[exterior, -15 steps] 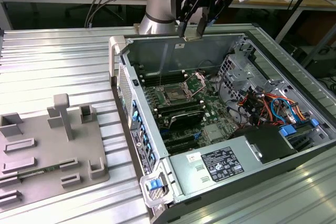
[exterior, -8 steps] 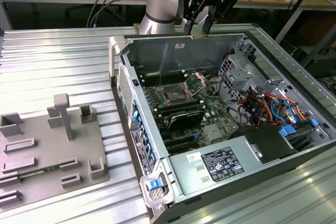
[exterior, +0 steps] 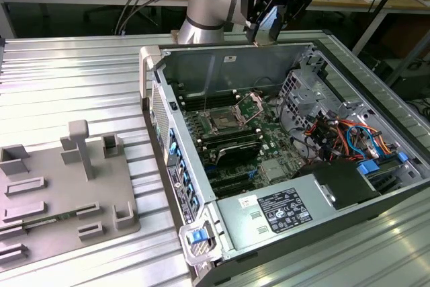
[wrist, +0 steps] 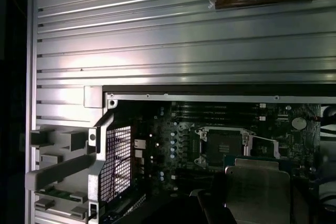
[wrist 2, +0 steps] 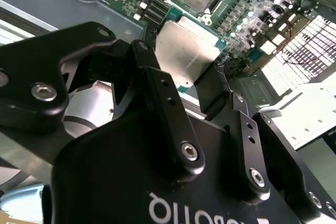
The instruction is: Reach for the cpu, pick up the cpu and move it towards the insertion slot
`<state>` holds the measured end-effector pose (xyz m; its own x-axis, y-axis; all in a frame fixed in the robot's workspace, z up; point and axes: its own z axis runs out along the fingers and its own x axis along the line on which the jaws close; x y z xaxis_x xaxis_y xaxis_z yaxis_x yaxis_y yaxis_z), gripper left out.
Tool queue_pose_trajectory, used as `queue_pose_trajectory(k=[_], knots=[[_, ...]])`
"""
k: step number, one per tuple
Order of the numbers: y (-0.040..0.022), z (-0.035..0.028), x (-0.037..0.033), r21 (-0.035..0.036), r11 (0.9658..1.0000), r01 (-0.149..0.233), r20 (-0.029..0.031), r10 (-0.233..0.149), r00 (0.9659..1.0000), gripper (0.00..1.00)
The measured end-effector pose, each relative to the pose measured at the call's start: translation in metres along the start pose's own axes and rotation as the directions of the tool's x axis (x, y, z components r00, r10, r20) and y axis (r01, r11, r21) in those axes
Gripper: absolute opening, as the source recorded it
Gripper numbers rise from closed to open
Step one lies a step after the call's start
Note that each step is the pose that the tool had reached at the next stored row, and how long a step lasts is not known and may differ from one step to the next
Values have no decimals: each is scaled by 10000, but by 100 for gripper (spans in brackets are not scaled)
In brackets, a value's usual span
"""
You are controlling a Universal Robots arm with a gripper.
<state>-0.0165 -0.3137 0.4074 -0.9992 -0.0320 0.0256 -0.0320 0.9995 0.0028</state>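
In the exterior view, from left to right, sit the grey fixture plate, then the open computer case with the insertion slot on its board, and the gripper hangs above the case's far wall.

In the second wrist view the 2 fingers pinch the cpu by opposite edges, its silvery face tilted and well above the slot.

Such an edge-only hold could let the chip slip or twist, or clip the case wall.
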Motion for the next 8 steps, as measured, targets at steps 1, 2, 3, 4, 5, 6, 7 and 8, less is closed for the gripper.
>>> queue_pose_trajectory(k=[1, 2, 3, 4, 5, 6, 7, 8], knots=[[6, -1, -30, 8, 10000, -1, -1, 1, 10000, 55], [6, -1, -33, 9, 10000, -3, 0, 3, 10000, 55], [7, -1, -34, 9, 10000, -3, -1, 3, 10000, 55], [7, 0, -35, 8, 10000, -1, 0, 1, 10000, 55], [7, 0, -35, 9, 10000, -1, 0, 1, 10000, 55], [7, -1, -35, 9, 10000, -1, 0, 1, 10000, 55], [7, 0, -35, 9, 10000, -2, 0, 2, 10000, 55], [7, 0, -35, 8, 10000, -1, 0, 1, 10000, 55]])
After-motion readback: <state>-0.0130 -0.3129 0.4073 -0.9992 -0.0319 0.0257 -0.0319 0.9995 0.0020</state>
